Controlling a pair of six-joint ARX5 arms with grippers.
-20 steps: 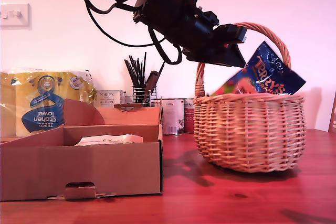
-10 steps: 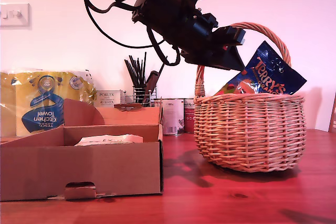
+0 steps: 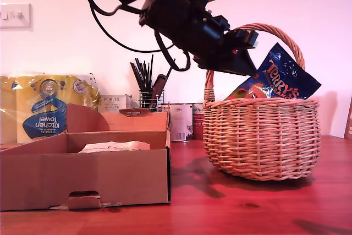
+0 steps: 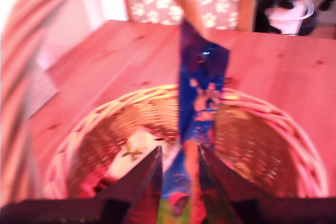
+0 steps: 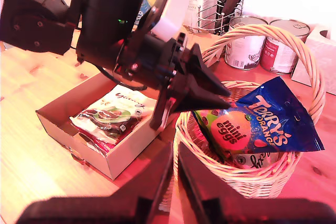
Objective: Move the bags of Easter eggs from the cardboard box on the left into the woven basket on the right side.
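One blue Terry's mini eggs bag (image 3: 286, 78) is sticking up out of the woven basket (image 3: 261, 138) while my first gripper (image 3: 247, 59) is hanging over the rim.

My first gripper's jaws are standing a little apart on either side of the bag's lower end in the first wrist view (image 4: 202, 98); whether they are pinching it I cannot tell. The basket is sitting on the red-brown table (image 3: 220, 213) at the exterior view's right, its arched handle (image 3: 278, 31) rising behind the gripper. At that view's left, the cardboard box (image 3: 88, 174) is holding more bags (image 5: 113, 116), green and white with red print. My second gripper (image 5: 173, 182) is hovering well above the table, jaws nearly together and holding nothing.
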